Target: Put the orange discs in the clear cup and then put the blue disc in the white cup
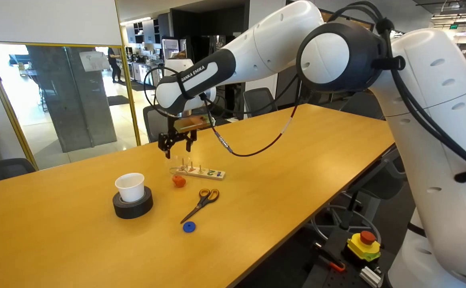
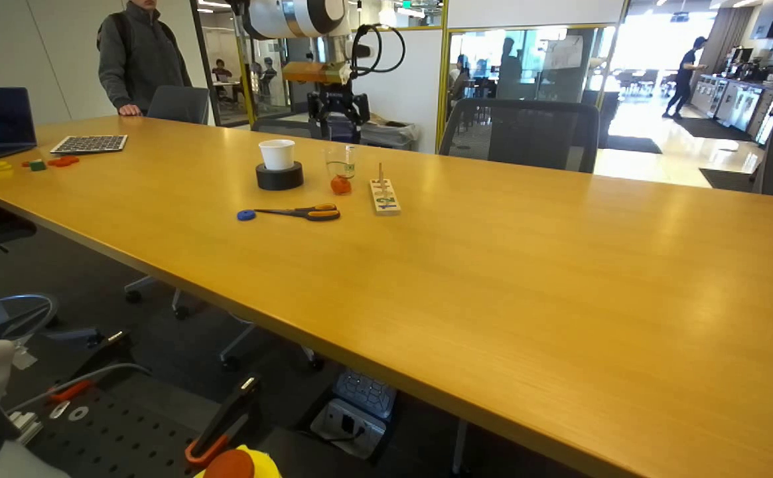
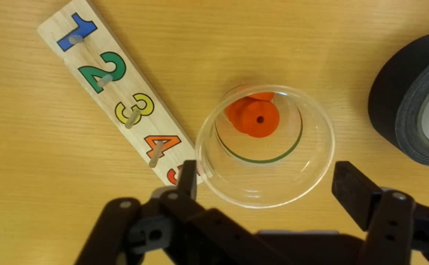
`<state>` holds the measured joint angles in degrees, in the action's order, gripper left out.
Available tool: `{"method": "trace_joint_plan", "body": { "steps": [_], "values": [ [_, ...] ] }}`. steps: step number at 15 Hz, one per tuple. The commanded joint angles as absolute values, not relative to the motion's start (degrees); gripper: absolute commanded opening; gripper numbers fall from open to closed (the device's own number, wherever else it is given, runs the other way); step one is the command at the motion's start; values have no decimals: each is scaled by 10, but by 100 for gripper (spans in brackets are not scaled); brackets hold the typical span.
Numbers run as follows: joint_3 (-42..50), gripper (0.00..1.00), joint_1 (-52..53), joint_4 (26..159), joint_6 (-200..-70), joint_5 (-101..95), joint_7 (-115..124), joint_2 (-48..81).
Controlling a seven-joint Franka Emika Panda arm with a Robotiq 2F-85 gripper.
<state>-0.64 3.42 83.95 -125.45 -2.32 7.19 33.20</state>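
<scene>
Scissors (image 1: pixel 203 201) are lying by the blue disc (image 1: pixel 187 229), a pegboard (image 3: pixel 122 95) by the clear cup (image 3: pixel 291 176), the gripper (image 1: pixel 178 152) gaping wide above

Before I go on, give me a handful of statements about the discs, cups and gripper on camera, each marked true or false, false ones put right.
1. The white cup has the black tape roll at its foot. True.
2. The blue disc is in the white cup. False: the blue disc lies on the table near the tip of the scissors.
3. The orange discs lie in the clear cup. True.
4. The clear cup lies on its side. False: it stands upright.
5. The gripper is open above the clear cup. True.
</scene>
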Motion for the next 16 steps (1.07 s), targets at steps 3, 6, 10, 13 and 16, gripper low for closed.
{"method": "trace_joint_plan", "body": {
  "steps": [3,6,10,13,16],
  "values": [
    [-16,100,52,998,-1284,-20,79,203],
    [-32,100,64,1082,-1281,-19,77,146],
    [-46,100,84,1172,-1302,-24,119,103],
    [-56,100,94,1215,-1335,-17,152,102],
    [-60,100,95,1248,-1387,0,168,116]
  ]
}}
